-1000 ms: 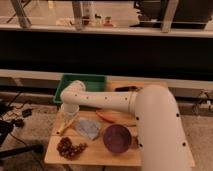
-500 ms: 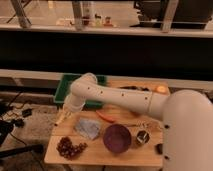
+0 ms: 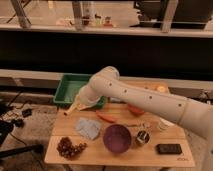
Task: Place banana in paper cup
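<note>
The banana [image 3: 75,106], pale yellow and slightly curved, hangs tilted over the left rear of the wooden table [image 3: 100,155], just in front of the green bin. My gripper [image 3: 84,101] is at the end of the white arm that reaches in from the right, and it is shut on the banana's upper end. The arm's wrist hides most of the fingers. The paper cup [image 3: 164,123], small and whitish, stands at the right side of the table, partly under the forearm and far from the banana.
A green bin [image 3: 70,86] sits at the back left. On the table are a blue-grey cloth [image 3: 87,127], an orange-red carrot piece [image 3: 106,117], a purple bowl [image 3: 117,138], a metal cup [image 3: 142,138], grapes [image 3: 67,147], an orange bowl [image 3: 135,110] and a black phone [image 3: 170,148].
The arm has swung up and to the right. The banana has risen from the table's left side with the gripper and moved toward the green bin's front.
</note>
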Available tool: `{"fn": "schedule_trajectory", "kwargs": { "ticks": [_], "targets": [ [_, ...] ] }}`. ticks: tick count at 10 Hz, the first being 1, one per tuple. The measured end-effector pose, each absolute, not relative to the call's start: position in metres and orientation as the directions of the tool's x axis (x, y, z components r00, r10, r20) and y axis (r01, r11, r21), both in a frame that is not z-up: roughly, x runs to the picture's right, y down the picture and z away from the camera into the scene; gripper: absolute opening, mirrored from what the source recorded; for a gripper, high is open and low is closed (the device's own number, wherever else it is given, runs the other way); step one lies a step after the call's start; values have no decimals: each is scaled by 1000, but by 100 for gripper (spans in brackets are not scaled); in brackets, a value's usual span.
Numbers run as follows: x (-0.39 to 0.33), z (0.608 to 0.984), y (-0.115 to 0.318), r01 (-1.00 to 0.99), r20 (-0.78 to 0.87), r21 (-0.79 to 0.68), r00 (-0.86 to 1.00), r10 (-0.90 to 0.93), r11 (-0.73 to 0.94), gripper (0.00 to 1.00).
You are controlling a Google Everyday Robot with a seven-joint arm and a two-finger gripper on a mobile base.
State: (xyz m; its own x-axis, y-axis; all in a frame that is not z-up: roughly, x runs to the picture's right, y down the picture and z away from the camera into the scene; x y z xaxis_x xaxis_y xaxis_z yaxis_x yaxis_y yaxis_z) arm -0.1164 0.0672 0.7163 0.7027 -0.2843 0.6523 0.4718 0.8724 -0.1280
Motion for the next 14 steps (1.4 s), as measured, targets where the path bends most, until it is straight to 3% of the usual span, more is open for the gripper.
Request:
{"fn": "schedule_trajectory", "kwargs": {
  "ticks": [8,14],
  "targets": [
    [22,715,45,218,465,-173,878,-115,960,0],
    [26,715,45,212,461,-178,881,-109,961,0]
  ]
}}
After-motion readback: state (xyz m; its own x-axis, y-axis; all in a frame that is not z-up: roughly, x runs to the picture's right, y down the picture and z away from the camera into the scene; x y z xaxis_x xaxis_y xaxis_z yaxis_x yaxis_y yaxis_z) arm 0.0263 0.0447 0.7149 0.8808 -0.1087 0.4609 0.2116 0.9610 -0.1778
